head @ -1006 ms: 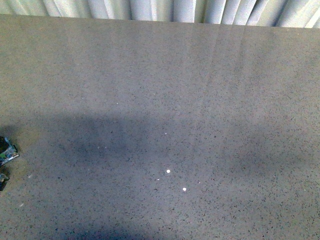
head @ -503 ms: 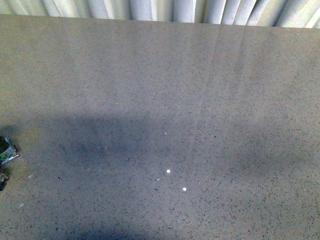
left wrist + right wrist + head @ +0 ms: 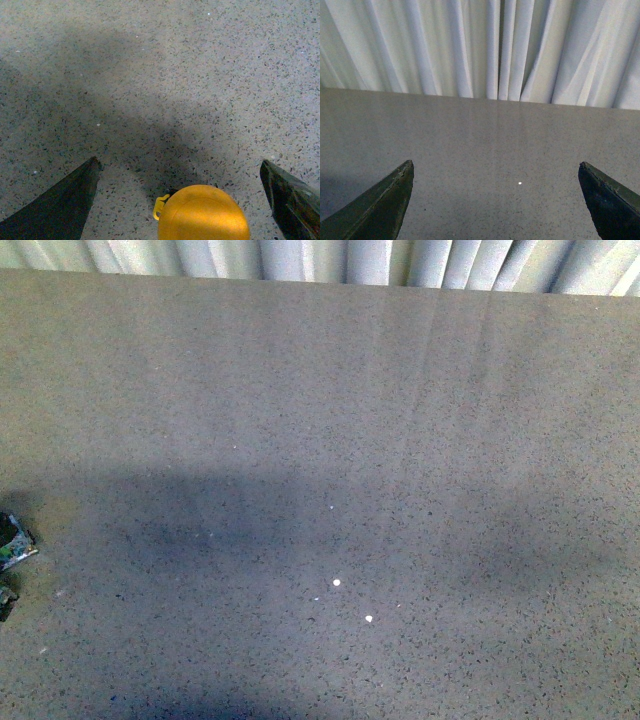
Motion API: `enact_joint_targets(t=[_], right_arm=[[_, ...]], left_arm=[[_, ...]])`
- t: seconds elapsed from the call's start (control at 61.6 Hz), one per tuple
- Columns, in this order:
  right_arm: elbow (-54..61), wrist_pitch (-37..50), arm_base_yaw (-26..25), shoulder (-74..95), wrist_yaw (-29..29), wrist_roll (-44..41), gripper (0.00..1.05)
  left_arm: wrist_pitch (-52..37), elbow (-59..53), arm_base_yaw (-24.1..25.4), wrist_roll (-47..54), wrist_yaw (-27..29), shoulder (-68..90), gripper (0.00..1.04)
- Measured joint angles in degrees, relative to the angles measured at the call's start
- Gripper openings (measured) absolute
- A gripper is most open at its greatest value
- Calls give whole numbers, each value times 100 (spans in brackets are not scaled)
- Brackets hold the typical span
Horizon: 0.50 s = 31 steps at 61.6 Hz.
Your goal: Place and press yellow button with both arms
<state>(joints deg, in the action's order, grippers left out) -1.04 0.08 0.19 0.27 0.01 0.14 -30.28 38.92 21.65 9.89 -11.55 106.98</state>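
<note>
The yellow button [image 3: 202, 214] shows in the left wrist view as a round yellow cap on the speckled grey table, with a small yellow tab at its side. My left gripper [image 3: 181, 167] is open, its two dark fingers [image 3: 60, 205] spread wide on either side of the cap without touching it. My right gripper [image 3: 496, 170] is open and empty above bare table, facing the white curtain. In the front view neither arm shows; a small dark and silvery object [image 3: 12, 540] sits at the far left edge, and I cannot tell what it is.
The grey speckled table [image 3: 330, 420] fills the front view, with broad arm shadows across its near half. A white pleated curtain [image 3: 485, 47] hangs behind the table's far edge. Small white specks [image 3: 337, 582] lie on the surface.
The dark and silvery object at the left edge of the front view has not moved. The shadows on the table have changed a little.
</note>
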Motion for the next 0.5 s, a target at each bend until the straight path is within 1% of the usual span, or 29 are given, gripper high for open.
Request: enact_joint_targets(t=[0.503], right_arm=[[0, 0, 0, 0, -2, 0, 96]], left_arm=[[46, 11, -22, 81, 66, 17, 95]])
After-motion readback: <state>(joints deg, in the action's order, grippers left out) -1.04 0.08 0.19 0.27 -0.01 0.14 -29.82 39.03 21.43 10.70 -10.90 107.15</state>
